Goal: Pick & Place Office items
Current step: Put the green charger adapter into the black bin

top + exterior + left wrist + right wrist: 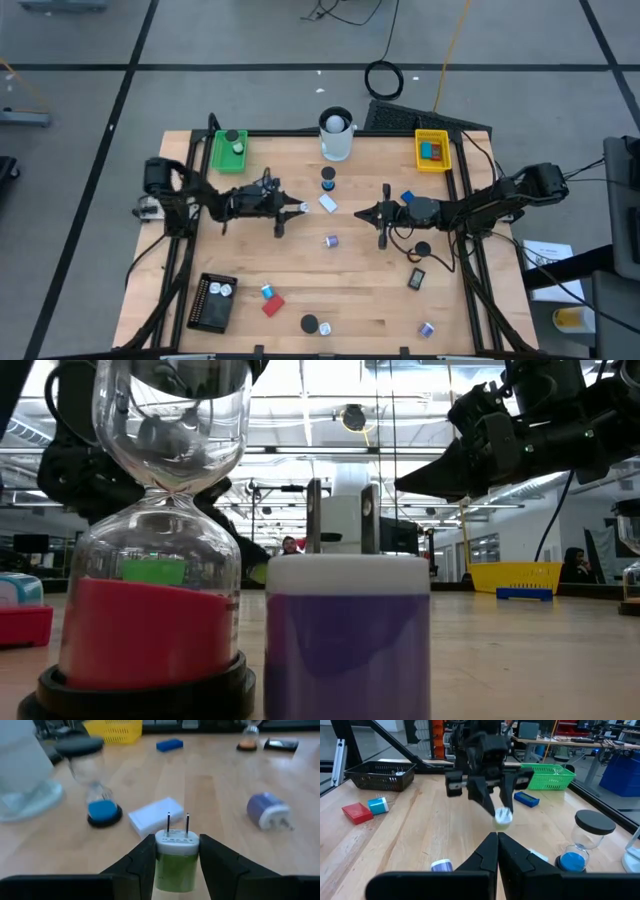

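The left gripper, over the table's middle, pinches a small green-and-white plug charger, prongs pointing away from it. Farther on, the right gripper faces it, jaws pressed together. The green plastic tray lies behind the left arm.

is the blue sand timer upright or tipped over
Upright: the blue sand timer stands on its black base beside the white block.

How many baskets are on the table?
3, seen from above: a green basket at the upper left, a yellow basket at the upper right, and a black basket at the lower left. None seems hidden.
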You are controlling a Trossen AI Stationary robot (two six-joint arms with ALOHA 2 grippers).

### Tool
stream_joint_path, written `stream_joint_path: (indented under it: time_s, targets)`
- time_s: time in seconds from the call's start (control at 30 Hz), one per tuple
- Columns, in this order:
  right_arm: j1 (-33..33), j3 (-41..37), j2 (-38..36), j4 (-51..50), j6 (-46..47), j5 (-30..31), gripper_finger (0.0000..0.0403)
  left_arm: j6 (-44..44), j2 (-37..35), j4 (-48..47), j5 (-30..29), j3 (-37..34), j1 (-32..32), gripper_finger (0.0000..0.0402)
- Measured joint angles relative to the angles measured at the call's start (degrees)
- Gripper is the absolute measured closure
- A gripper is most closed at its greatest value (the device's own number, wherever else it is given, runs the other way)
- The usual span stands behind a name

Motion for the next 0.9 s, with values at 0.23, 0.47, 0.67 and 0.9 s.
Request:
stream_joint_path:
  time_s: [0.23,0.47,0.67,0.9]
  targets:
    - [0.0,0.0,0.0,-0.1,0.0,0.0,0.0401,-0.3,4.6,7.0,0.7,0.6,-0.5,0.0266]
    - [0.0,0.0,0.0,0.2,0.0,0.0,0.0401,0.3,4.7,1.2,1.0,1.8,-0.5,0.0266]
    - [0.0,0.0,0.0,0.1,0.0,0.0,0.0402,0.5,4.7,0.8,1.1,1.8,-0.5,0.0265]
    - [0.0,0.0,0.0,0.0,0.0,0.0,0.0402,0.4,4.7,-1.4,0.7,1.8,-0.5,0.0224]
